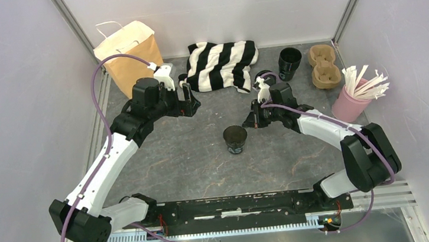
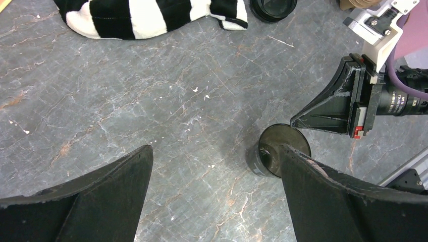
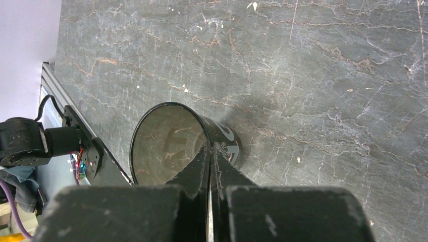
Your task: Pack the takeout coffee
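Your takeout coffee, a small black disposable cup, stands upright at the table's far edge, between the black-and-white striped cloth (image 1: pixel 221 64) and the brown pulp cup carriers (image 1: pixel 324 66). It lies behind the right gripper (image 1: pixel 256 119), whose jaws are pressed together on nothing and point the opposite way, at the lidless black cup (image 1: pixel 234 139). The right arm is the nearer one. The left gripper (image 1: pixel 190 107) is spread wide and empty, near the brown paper bag (image 1: pixel 128 46).

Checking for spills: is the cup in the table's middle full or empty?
Empty: the cup stands upright and lidless, its bare inside visible.
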Motion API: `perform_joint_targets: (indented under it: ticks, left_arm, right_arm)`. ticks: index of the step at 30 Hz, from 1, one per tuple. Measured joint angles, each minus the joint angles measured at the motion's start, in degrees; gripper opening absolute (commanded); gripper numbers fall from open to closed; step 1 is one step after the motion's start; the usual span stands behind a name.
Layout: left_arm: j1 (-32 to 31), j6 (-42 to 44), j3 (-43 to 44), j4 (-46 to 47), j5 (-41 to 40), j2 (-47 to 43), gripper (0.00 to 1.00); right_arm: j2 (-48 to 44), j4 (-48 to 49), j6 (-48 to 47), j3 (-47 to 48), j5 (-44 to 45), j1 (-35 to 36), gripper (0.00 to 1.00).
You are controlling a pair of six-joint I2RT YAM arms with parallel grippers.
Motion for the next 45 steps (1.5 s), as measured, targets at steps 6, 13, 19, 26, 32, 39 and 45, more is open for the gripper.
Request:
perform_joint_targets:
  ticks: [6,13,19,26,32,39,45]
  left_arm:
    - [0.00,0.00,0.00,0.00,0.02,0.00,1.00]
    - [0.00,0.00,0.00,0.00,0.04,0.02,1.00]
    - [0.00,0.00,0.00,0.00,0.04,0.07,1.00]
    - [-0.07,0.02,0.00,-0.20,-0.02,0.07,1.00]
    - [-0.07,0.02,0.09,-0.37,-0.07,0.17,1.00]
    - [-0.07,0.15,1.40,-0.94,-0.79,0.90,1.00]
    - [-0.07,1.18,1.49,-1.38,-1.75,1.14,1.00]
  right_arm:
    - [-1.09,-0.02,-0.44,0.00,-0.83,0.02,0.13]
    - [-2.84,-1.31,-0.87,0.24,-0.92,0.11,0.24]
    - [-2.84,-9.14,-4.50,5.18,4.02,0.11,0.37]
    - [-2.64,-23.93,-18.23,19.12,31.45,-0.09,0.56]
    - [6.62,-28.72,-23.67,31.87,41.05,-1.38,0.59]
    - [21.90,-30.99,-17.62,44.85,45.79,-6.58,0.49]
    - [29.14,-31.80,-6.82,47.45,48.89,-9.33,0.43]
